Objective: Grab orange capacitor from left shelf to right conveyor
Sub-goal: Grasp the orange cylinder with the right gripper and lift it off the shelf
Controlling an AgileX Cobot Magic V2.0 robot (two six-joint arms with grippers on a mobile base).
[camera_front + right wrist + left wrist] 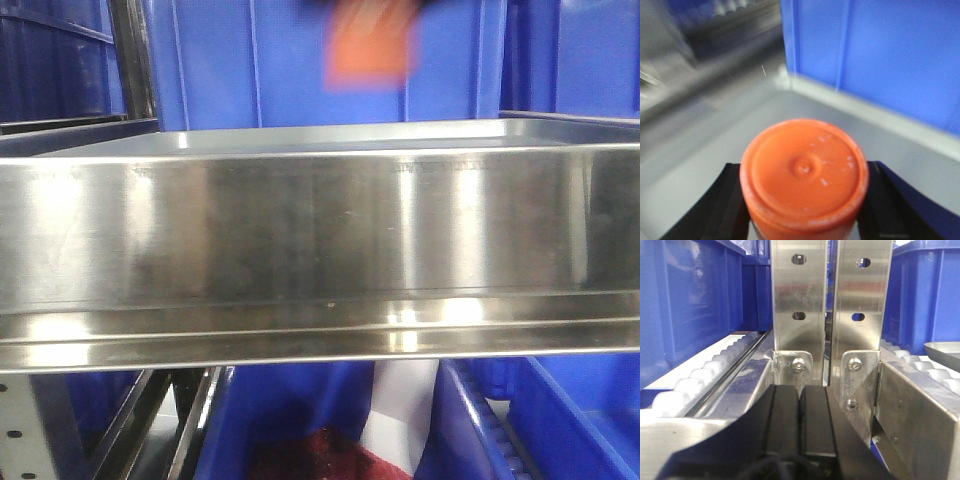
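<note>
The orange capacitor (pixel 804 175) fills the right wrist view, end-on, with its flat round face toward the camera. My right gripper (pixel 804 210) is shut on it, one black finger on each side, above the grey floor of the steel shelf (pixel 715 160). In the front view the capacitor (pixel 370 50) is a blurred orange shape at the top, above the left shelf (pixel 320 220) with its tall shiny front lip. My left gripper (pixel 800 415) is shut and empty, facing two steel rack uprights. The right conveyor is out of view.
Blue plastic bins (pixel 250 60) stand behind the shelf and below it (pixel 560 420). In the left wrist view, white roller tracks (pixel 700 380) run on both sides of the steel uprights (pixel 800 295), with blue bins (pixel 690 300) on them and a silver tray edge (pixel 945 350) at right.
</note>
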